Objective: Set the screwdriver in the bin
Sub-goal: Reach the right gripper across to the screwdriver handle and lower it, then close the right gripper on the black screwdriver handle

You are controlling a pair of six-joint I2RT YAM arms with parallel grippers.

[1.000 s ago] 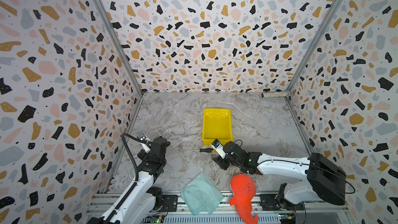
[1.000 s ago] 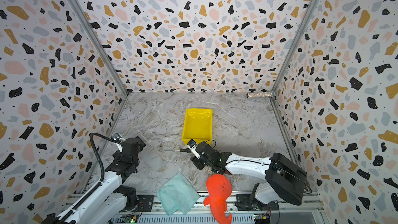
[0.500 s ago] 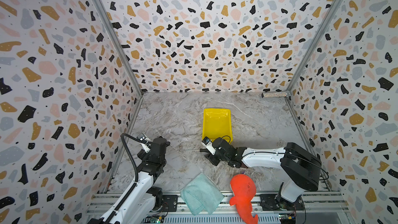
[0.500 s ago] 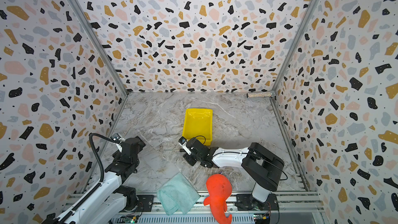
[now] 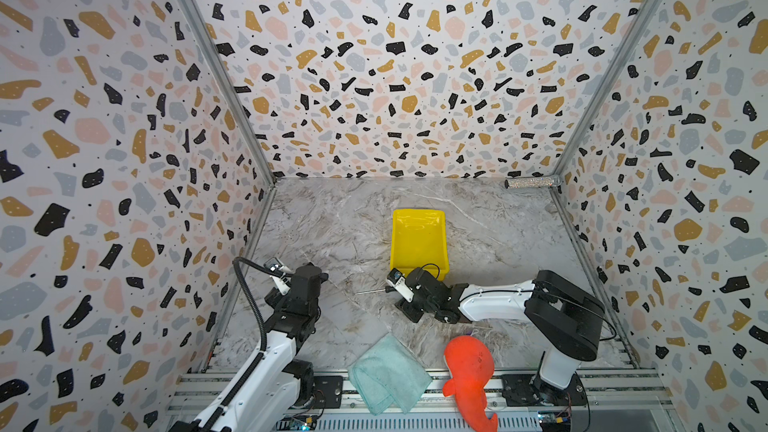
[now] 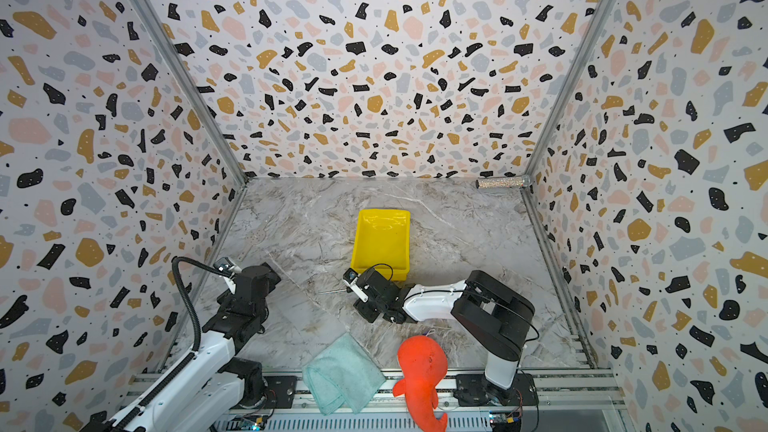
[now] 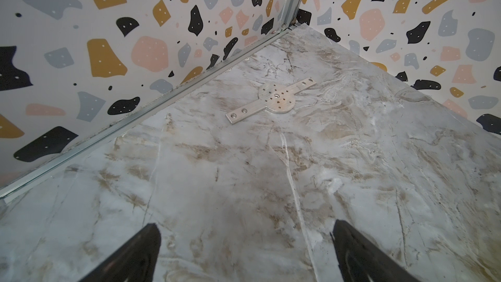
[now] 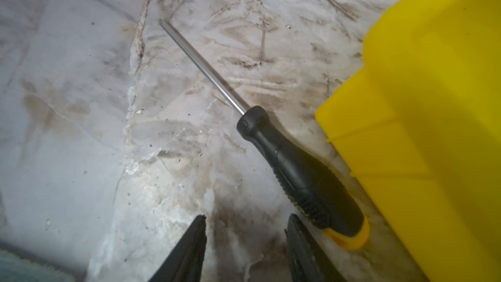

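The screwdriver (image 8: pixel 295 169) lies flat on the marble floor, its black handle with an orange-yellow end close beside the near wall of the yellow bin (image 8: pixel 433 104). In both top views only its thin silver shaft (image 5: pixel 370 292) (image 6: pixel 330 292) pokes out to the left from under my right gripper (image 5: pixel 405 299) (image 6: pixel 365 299). In the right wrist view that gripper (image 8: pixel 246 221) is open low over the floor, nothing between its fingers, and the handle's end lies just outside one fingertip. The bin (image 5: pixel 417 213) (image 6: pixel 384 213) is empty. My left gripper (image 7: pixel 245 229) (image 5: pixel 305 280) hangs open over bare floor.
A teal cloth (image 5: pixel 388 371) and an orange plush toy (image 5: pixel 469 371) lie at the front edge. A glittery tube (image 5: pixel 532 182) rests in the back right corner. A flat metal plate (image 7: pixel 271 100) lies near the left wall.
My right arm has folded in and carried its gripper a little leftward and down beside the screwdriver's handle, jaws slightly narrower. The screwdriver has turned slightly, its tip now nearer the front; the left arm has not moved.
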